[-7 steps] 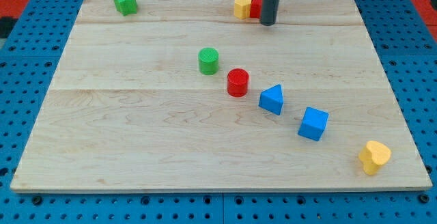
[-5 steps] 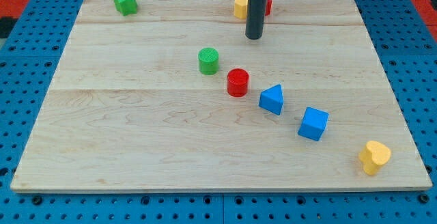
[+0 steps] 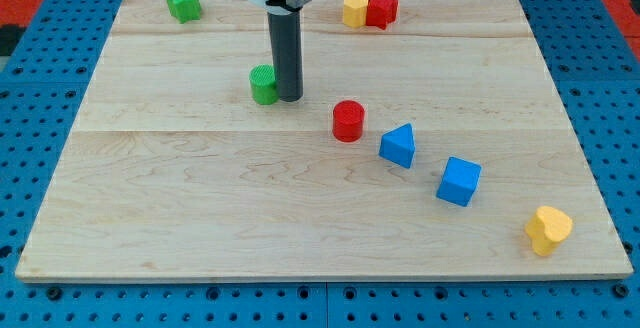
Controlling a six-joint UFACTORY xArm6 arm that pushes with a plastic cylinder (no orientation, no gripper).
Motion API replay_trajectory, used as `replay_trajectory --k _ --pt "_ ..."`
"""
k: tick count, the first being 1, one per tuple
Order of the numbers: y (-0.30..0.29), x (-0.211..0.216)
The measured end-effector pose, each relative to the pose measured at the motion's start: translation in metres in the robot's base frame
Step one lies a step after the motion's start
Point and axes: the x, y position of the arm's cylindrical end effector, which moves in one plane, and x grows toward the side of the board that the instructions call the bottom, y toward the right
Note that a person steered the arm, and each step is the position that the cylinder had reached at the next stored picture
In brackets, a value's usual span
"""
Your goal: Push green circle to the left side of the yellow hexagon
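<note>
The green circle [image 3: 263, 85] stands on the wooden board left of centre, in the upper half. My tip [image 3: 289, 97] touches its right side, and the rod hides part of that side. The yellow hexagon [image 3: 354, 9] sits at the board's top edge, right of centre, touching a red block [image 3: 381, 9] on its right. The green circle lies well below and to the left of the yellow hexagon.
A green star [image 3: 183, 3] is at the top left. A red circle [image 3: 348, 121], a blue triangle [image 3: 398, 146] and a blue cube [image 3: 459, 181] run diagonally toward the bottom right. A yellow heart-like block [image 3: 548, 230] sits near the bottom right corner.
My tip has moved from near the yellow hexagon down and left to the green circle's right side. The green circle has shifted left by about a block's width.
</note>
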Motion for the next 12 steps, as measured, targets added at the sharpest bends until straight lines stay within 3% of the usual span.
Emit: replay_trajectory --k 1,2,5,6,8,10,12 --pt "-0.032 0.021" --pt "-0.034 0.009" --pt "-0.01 -0.059" --pt "-0.032 -0.061" --pt "0.007 -0.102" --pt "-0.037 -0.118" --pt "-0.019 -0.147"
